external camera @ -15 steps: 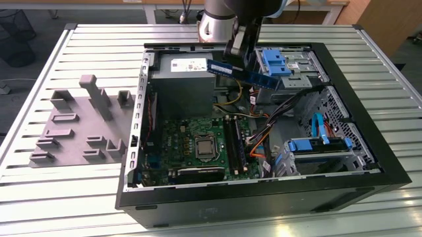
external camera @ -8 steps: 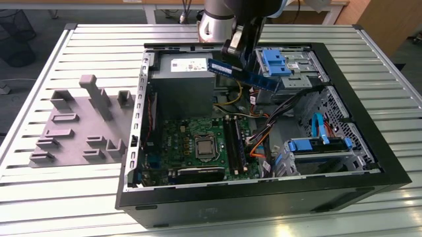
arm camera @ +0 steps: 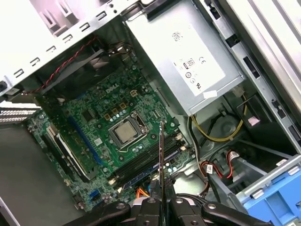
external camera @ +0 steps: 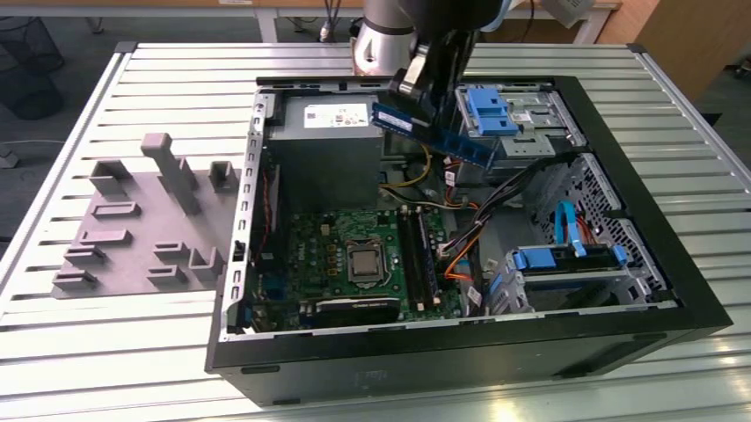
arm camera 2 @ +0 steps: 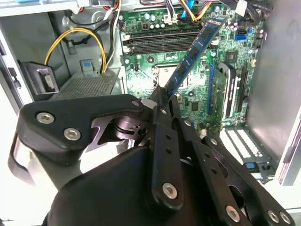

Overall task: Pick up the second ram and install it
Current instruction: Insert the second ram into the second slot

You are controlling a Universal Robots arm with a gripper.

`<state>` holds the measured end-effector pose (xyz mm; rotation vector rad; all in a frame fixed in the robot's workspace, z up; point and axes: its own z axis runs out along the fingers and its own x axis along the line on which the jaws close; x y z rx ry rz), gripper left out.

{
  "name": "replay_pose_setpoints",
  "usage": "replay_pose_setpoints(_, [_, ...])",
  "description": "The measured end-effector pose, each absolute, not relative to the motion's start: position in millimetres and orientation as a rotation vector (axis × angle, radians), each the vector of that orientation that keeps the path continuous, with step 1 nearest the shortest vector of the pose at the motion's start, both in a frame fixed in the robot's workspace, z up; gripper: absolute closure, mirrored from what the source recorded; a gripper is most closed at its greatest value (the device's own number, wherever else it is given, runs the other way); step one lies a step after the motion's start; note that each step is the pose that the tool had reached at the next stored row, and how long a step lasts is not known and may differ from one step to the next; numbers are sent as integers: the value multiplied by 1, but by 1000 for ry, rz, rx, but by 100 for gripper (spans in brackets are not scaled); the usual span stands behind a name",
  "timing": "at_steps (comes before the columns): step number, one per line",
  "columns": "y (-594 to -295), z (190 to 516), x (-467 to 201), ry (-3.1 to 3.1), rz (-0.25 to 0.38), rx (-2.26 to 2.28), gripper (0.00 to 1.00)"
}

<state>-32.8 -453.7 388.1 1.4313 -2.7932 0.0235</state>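
Gripper (external camera: 425, 112) clamped narrow on the second ram (external camera: 455, 142); strip held tilted in air above the open case (external camera: 470, 343), at the end with the power supply (external camera: 329, 132) and blue drive bay (external camera: 487, 110); clear of the motherboard (external camera: 352, 255); in both wrist views the ram (arm camera 2: 193, 54) (arm camera: 161, 160) juts from the jaws over the board; grey slotted blocks (external camera: 141, 229) on the bench (external camera: 118, 352) beside the case, at the exterior view's left.

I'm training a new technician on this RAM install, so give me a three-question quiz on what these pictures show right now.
1. True or false: the second ram is seated in a motherboard slot.
2. The gripper is: A open; B shut on the ram; C shut on a cable.
3. Fill in: the grey slotted blocks lie outside the case, on the exterior view's ____.

Key: 1 false, it is held above the open case; 2 B; 3 left.
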Motion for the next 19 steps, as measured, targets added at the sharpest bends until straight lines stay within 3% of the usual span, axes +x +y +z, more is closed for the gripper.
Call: replay_pose_setpoints(19, [-454,387,-33,-2956,36,1035,86])
